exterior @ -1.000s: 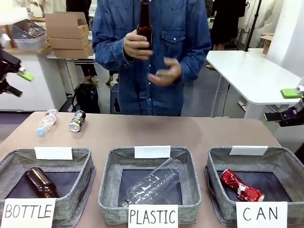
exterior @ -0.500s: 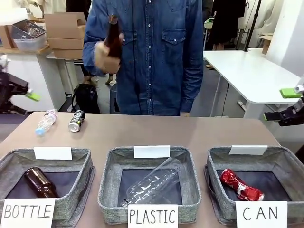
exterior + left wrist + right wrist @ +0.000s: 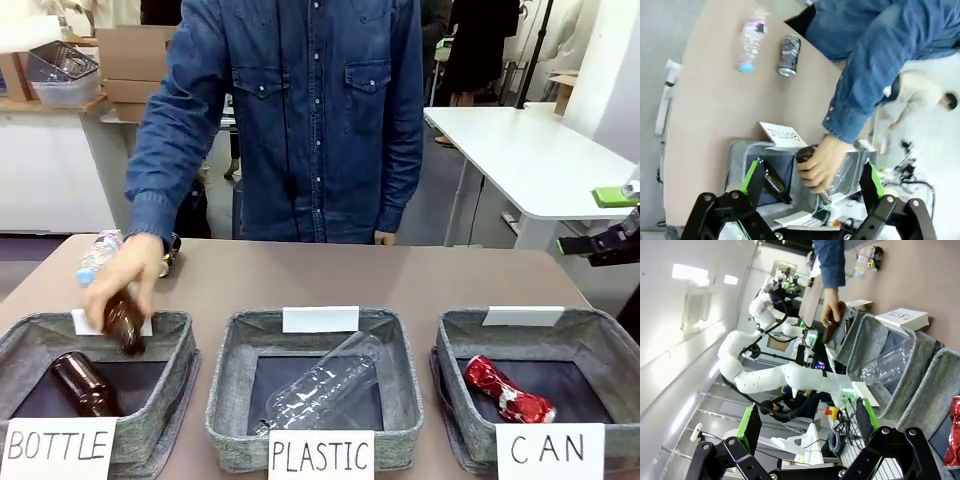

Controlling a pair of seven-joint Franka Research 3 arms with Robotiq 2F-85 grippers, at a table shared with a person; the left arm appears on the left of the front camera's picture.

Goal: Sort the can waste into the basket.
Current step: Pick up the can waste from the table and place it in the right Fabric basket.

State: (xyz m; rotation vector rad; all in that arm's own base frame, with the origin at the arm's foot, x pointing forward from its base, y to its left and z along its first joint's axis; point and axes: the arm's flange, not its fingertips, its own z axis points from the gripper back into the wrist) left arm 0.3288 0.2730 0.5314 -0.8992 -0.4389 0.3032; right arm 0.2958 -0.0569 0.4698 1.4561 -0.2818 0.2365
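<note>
The left gripper [image 3: 810,172] is held with its jaws spread wide and nothing between them, looking down from above on the BOTTLE basket [image 3: 740,155]. The right gripper [image 3: 806,415] is likewise kept wide apart and empty, raised off the robot's right end of the table [image 3: 420,280]. A brown bottle [image 3: 125,322] is gripped neck-up in the person's hand [image 3: 125,280] and is lowered at the far rim of the BOTTLE basket, where a second brown bottle [image 3: 85,385] is laid on the dark bottom; whether the gripped bottle touches the rim cannot be told. A large clear bottle [image 3: 325,385] is propped aslant in the PLASTIC basket [image 3: 225,380]. The red can [image 3: 507,392] is laid on its side inside the CAN basket [image 3: 600,345]. The silver-and-black can [image 3: 789,49] is left lying on the tan tabletop at the far left corner, just beside a small plastic bottle [image 3: 751,39]. Behind the person, a white table [image 3: 530,150] and stacked cardboard boxes [image 3: 140,65] are seen.
</note>
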